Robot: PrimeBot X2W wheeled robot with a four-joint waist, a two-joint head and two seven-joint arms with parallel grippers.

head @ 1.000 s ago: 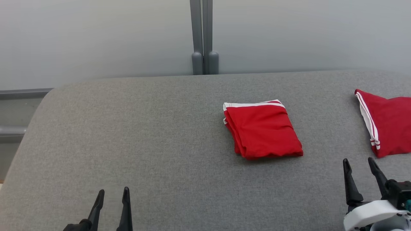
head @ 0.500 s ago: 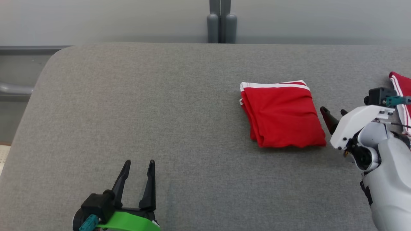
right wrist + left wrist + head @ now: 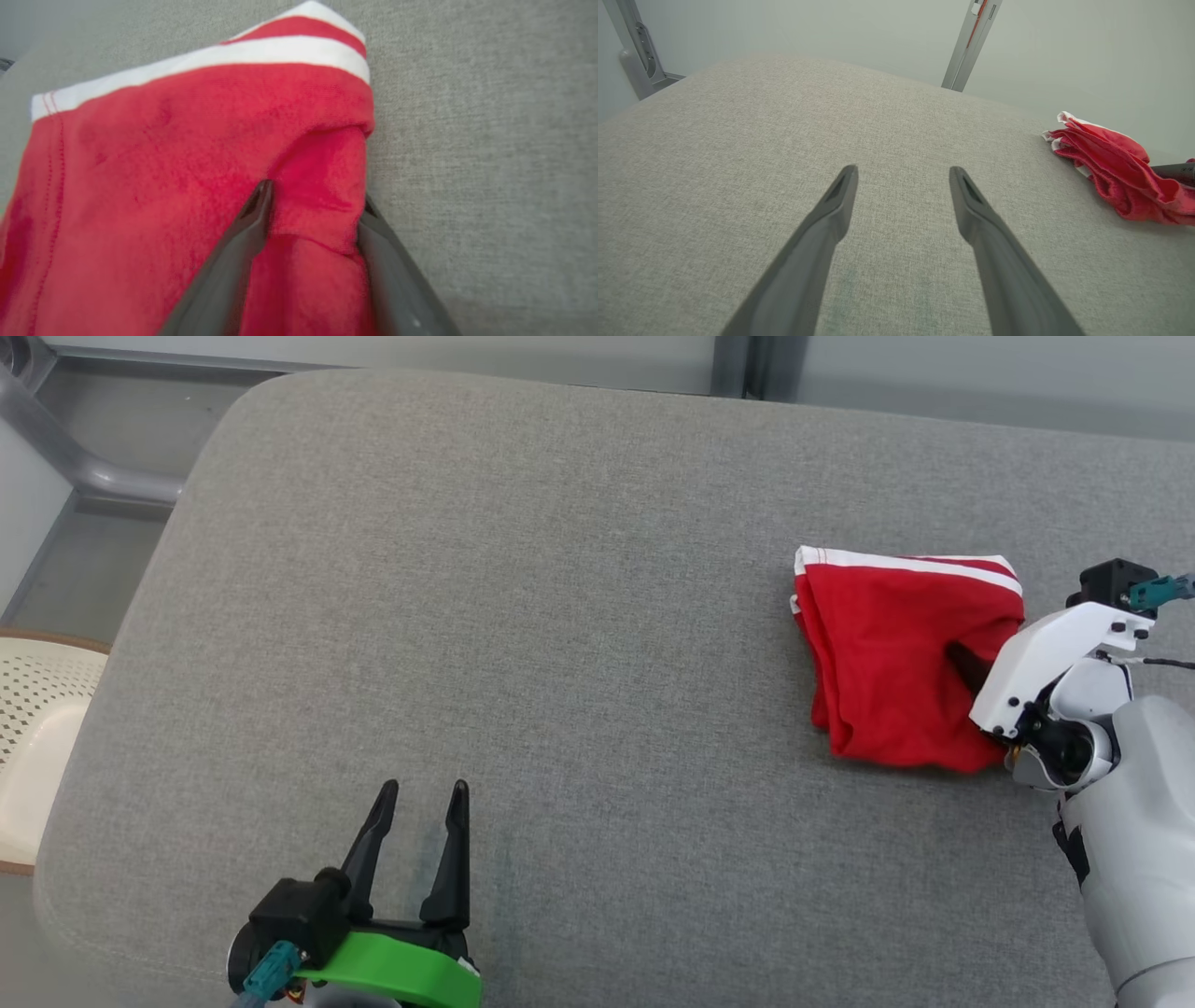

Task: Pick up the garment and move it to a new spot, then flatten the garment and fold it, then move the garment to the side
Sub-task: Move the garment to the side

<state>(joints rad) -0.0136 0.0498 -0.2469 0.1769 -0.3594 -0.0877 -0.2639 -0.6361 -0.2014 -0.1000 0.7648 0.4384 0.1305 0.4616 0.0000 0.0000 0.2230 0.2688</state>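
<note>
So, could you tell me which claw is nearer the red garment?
Right. The right claw straddles a fold of the garment; the left claw hovers apart over the cushion.

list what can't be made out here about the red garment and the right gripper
Right wrist view: whether the right gripper grips the garment fold or merely straddles it; cloth covers one fingertip.
Head view: the garment's right edge, behind the white wrist cover.
Left wrist view: the garment's far end, cut off by the frame edge.
Head view: cream perforated object, cut off at the left edge.
</note>
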